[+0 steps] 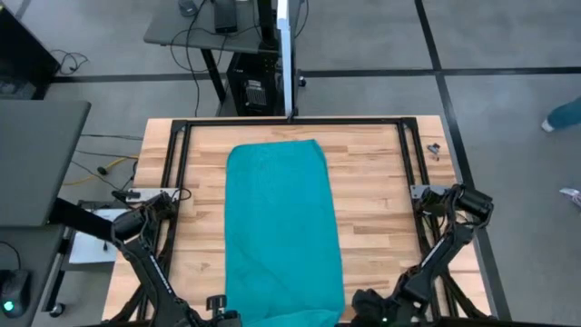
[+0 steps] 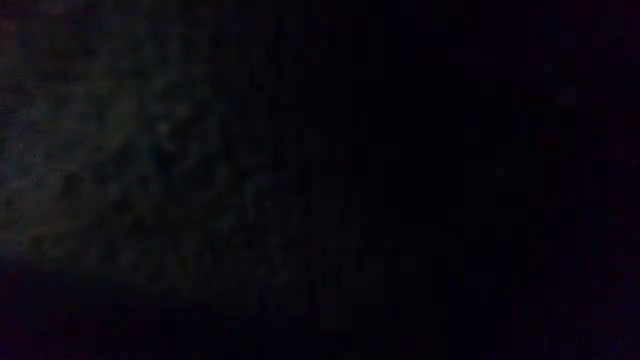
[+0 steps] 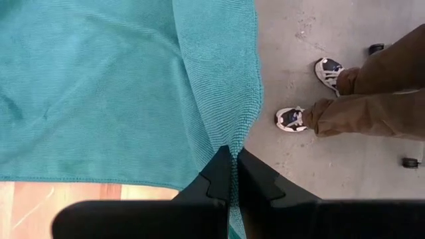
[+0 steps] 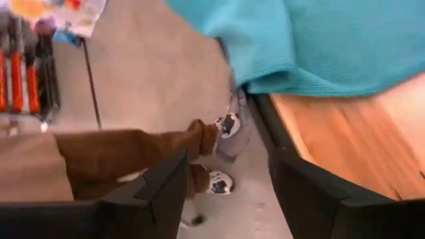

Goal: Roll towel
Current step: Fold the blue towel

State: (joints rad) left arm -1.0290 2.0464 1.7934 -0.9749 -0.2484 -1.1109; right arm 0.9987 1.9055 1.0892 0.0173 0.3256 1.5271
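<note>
The teal towel lies spread lengthwise down the middle of the wooden table. Its near end reaches the table's near edge. My left gripper is at the towel's near-left corner and is shut on it, as the left wrist view shows. My right gripper is open at the near edge, just right of the towel's near-right corner. It touches nothing, and its fingers stand over the floor and the table's rim. The low view is dark and shows nothing. My left gripper pinches the towel's near-left corner between its two fingers, where the side hem and the near hem meet. The cloth rises in a ridge toward the fingers. The rest of the towel lies flat on the table.
A black frame runs round the tabletop. A person in brown trousers and sneakers stands on the floor just beyond the near edge. They also show in the right wrist view. Bare wood lies on both sides of the towel.
</note>
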